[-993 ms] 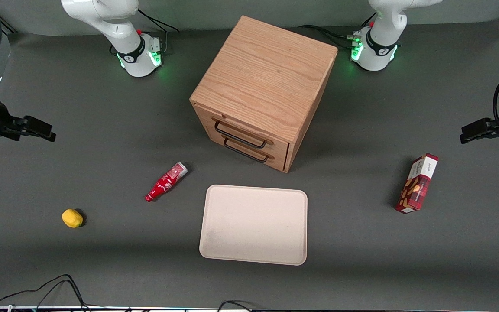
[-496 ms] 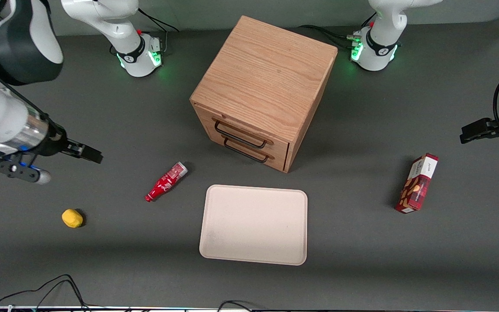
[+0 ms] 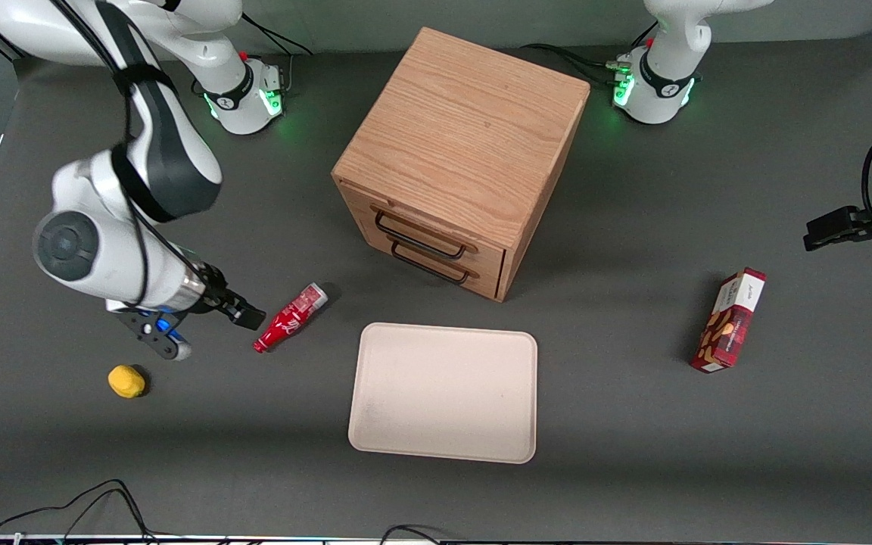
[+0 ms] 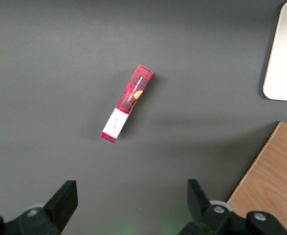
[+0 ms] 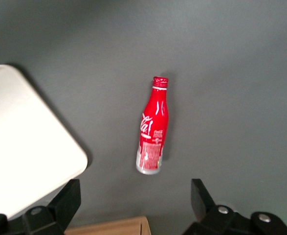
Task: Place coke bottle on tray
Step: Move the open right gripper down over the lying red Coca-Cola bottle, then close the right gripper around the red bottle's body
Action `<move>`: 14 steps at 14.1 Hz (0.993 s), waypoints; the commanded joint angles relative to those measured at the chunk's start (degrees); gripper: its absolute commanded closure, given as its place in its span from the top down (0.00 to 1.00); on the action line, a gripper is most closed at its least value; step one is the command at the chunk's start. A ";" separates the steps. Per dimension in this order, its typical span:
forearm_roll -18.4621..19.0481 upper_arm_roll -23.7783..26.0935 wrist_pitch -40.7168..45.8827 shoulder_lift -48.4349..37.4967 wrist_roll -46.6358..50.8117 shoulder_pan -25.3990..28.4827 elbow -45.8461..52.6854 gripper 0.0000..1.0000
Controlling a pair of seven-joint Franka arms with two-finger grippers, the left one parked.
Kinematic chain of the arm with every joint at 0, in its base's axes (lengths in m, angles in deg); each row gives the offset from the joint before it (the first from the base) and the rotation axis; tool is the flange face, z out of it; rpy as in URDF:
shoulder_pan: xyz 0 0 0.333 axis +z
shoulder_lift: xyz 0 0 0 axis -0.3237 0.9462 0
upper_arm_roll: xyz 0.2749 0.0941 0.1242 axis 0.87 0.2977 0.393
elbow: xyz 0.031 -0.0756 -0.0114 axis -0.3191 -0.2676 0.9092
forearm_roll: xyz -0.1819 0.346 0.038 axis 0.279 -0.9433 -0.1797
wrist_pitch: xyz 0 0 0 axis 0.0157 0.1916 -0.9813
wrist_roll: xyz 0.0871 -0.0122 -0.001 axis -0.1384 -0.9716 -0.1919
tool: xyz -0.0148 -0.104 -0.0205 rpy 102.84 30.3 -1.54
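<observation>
The coke bottle [image 3: 290,318], red with white script and a silver base band, lies on its side on the dark table beside the tray, cap pointing toward the front camera. It also shows in the right wrist view [image 5: 152,127], unheld. The pale beige tray [image 3: 443,393] lies flat in front of the cabinet, nearer the front camera; a corner of it shows in the right wrist view [image 5: 26,142]. My right gripper [image 3: 245,313] hovers high above the table, short of the bottle, on the working arm's side. In the wrist view the gripper [image 5: 133,198] is open and empty, fingers wide apart.
A wooden two-drawer cabinet [image 3: 459,151] stands mid-table, close to the bottle's base; its top edge shows in the right wrist view [image 5: 109,227]. A small yellow object [image 3: 126,381] lies near the gripper, nearer the front camera. A red snack box [image 3: 729,319] lies toward the parked arm's end.
The right arm has swung in from the table's edge toward the middle. Its gripper has come down but is still high above the table. The bottle and tray have not moved.
</observation>
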 commanded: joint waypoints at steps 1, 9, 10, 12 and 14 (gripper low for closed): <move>1.03 0.18 -10.11 -0.73 5.88 -0.14 -10.10 1.00; 9.21 0.53 -25.35 10.79 16.97 0.48 -13.56 1.00; 9.21 0.62 -26.23 11.40 17.14 0.56 -13.64 1.00; 9.21 0.89 -27.02 12.19 17.41 0.48 -13.64 1.00; 9.21 0.97 -27.73 12.64 17.41 0.48 -13.82 0.97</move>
